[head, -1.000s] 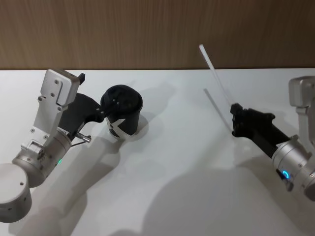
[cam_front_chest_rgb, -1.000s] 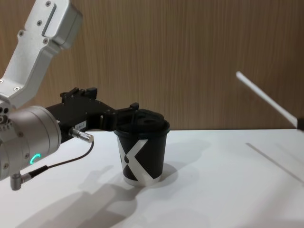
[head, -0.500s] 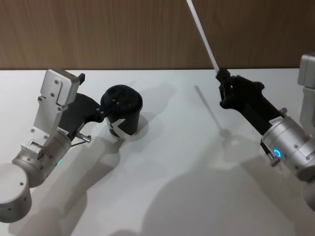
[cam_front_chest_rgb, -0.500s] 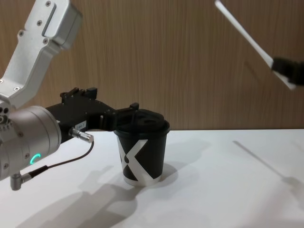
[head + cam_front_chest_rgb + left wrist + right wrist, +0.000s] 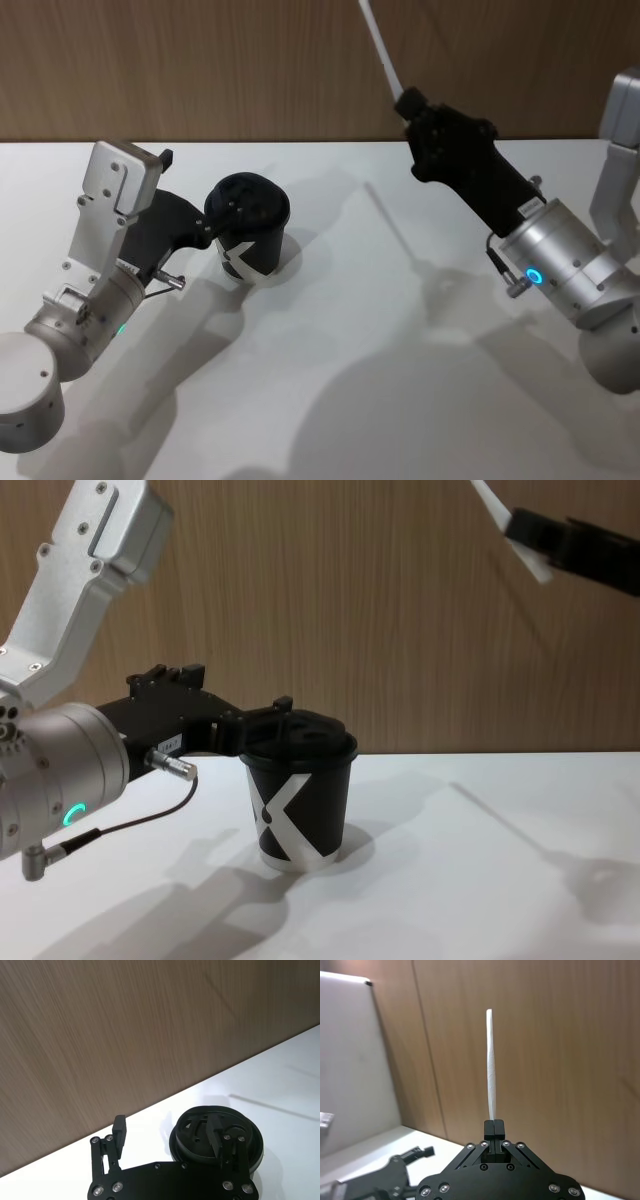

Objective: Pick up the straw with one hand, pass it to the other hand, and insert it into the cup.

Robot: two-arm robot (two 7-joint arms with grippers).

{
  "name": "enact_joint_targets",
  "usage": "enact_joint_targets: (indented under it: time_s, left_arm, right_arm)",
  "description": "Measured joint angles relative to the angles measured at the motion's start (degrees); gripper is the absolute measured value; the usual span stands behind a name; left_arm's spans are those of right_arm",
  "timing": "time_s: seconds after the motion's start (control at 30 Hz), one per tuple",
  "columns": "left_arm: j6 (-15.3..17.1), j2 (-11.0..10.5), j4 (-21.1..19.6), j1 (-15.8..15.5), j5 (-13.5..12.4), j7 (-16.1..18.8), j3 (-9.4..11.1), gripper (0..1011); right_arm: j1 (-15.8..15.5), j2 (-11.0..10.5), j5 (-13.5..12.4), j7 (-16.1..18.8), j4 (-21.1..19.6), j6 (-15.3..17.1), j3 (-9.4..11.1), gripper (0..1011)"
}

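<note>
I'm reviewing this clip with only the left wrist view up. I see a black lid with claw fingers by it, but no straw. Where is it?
Observer: The straw is up in the air, well above and to the right of the cup, held by the right claw.
Operator: How is it gripped?
Observer: In the right wrist view that claw is shut on one end, and most of the straw's length sticks out past the tips.
Operator: Any marking on the cup's side?
Observer: Yes, the chest view shows a large white X there, below the left claw, which sits open at the cup's top.
</note>
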State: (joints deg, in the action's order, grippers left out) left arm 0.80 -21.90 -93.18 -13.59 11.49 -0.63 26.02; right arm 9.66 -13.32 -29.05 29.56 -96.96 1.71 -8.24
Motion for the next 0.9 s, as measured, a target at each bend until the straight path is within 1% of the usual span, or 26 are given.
enact_joint_targets:
  time_s: [0.17, 0.2, 0.4, 0.63, 0.9]
  left_arm:
    - [0.00, 0.00, 0.00, 0.00, 0.00, 0.00, 0.00, 1003]
    - [0.00, 0.00, 0.00, 0.00, 0.00, 0.00, 0.00, 1002]
    - [0.00, 0.00, 0.00, 0.00, 0.00, 0.00, 0.00, 1003]
    - [0.00, 0.01, 0.00, 0.00, -0.01, 0.00, 0.00, 1003]
    - [0.00, 0.00, 0.00, 0.00, 0.00, 0.00, 0.00, 1003]
  right_arm:
    - [2.68, 0.60, -2.76, 4.30, 2.48, -1.25, -1.35, 0]
    - [2.68, 0.60, -2.76, 4.30, 2.48, -1.25, -1.35, 0]
    - [5.57, 0.98, -5.49, 8.97, 5.10, -1.80, -3.21, 0]
    - [7.94, 1.04, -7.52, 13.37, 7.30, -1.79, -5.10, 0]
    - [10.60, 0.63, -9.78, 19.24, 9.72, -0.84, -7.67, 0]
